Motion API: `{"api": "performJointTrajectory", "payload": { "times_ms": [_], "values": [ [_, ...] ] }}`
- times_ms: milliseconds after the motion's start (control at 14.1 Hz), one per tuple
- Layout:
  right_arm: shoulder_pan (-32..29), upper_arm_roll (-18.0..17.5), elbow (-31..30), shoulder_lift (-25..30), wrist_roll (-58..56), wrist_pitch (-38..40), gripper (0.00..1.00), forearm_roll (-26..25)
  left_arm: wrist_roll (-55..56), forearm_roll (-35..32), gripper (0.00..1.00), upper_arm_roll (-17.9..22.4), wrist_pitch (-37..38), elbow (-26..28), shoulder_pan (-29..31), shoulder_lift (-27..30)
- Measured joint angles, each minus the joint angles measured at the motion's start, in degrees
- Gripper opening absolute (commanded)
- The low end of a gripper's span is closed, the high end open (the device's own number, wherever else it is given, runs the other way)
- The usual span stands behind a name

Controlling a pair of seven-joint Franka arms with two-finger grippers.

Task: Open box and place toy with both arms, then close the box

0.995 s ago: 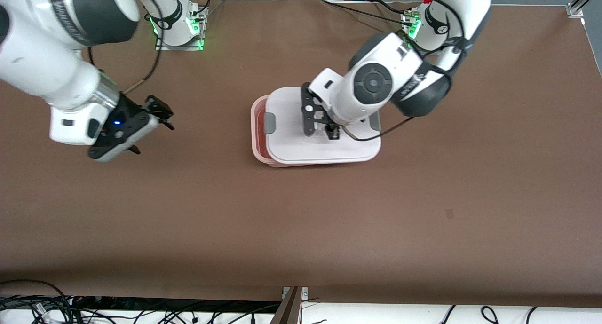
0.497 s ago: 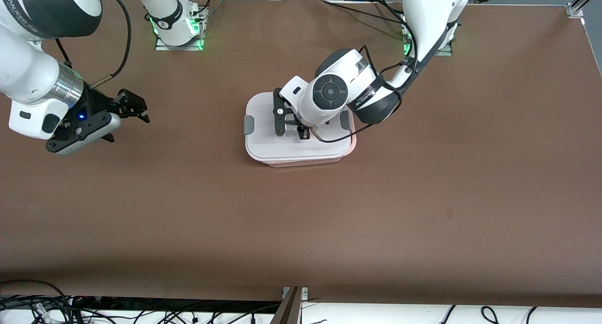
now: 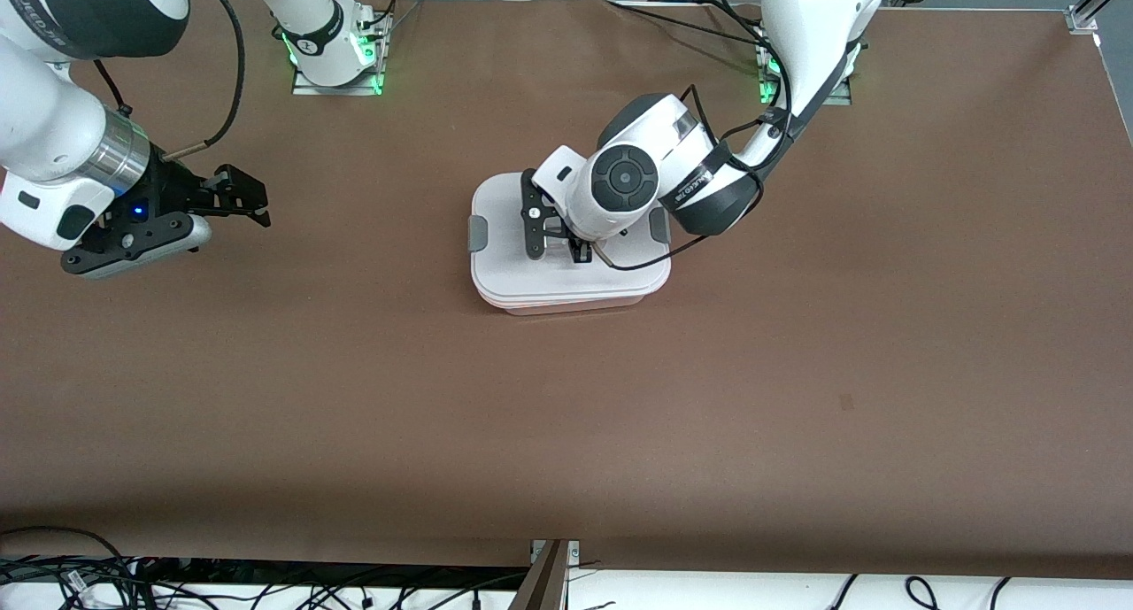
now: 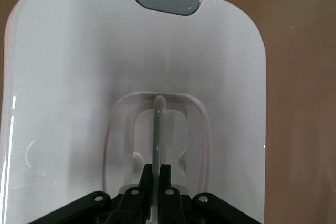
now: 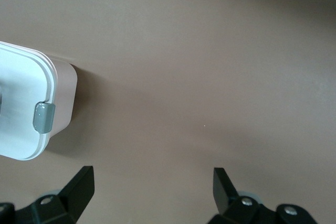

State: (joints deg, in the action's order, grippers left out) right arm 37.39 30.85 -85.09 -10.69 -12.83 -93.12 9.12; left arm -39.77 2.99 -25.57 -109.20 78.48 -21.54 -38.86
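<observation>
Stretching wide across the whole scene is a bare brown table (image 3: 566, 415), with cables (image 3: 80, 575) bunched along the edge nearest the front camera and a metal frame post (image 3: 1093, 3) at the left arm's corner. Plenty of open surface lies on every side of the box (image 3: 571, 247), which sits mid-table, a good way in from every edge, its white lid (image 4: 68, 77) seated square on the pale pink tub (image 5: 65, 95). Grey side clips show at both short ends, one (image 3: 478, 234) toward the right arm's end and one (image 3: 659, 225) toward the left arm's.

Over the lid's middle, the left gripper (image 4: 156, 174) is down in the clear recessed handle well (image 4: 157, 140), its fingers pinched narrow onto the thin upright handle rib (image 4: 157, 129). No toy shows; the lid covers whatever is inside.

Off toward the right arm's end, the right gripper (image 3: 243, 201) hangs over bare table, well apart from the box, its fingers (image 5: 79, 187) spread wide with nothing between them. That arm waits. From its wrist view the box's nearest corner and clip are in sight, with open brown surface between.
</observation>
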Motion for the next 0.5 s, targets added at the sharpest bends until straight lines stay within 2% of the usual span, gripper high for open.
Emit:
{"api": "performJointTrajectory", "payload": {
  "times_ms": [497],
  "values": [
    [-0.6,0.7,0.0,0.0,0.2,0.1,1.00,-0.5,6.3,0.0,0.00,0.0,0.2,0.1,-0.1,-0.1]
  ]
}}
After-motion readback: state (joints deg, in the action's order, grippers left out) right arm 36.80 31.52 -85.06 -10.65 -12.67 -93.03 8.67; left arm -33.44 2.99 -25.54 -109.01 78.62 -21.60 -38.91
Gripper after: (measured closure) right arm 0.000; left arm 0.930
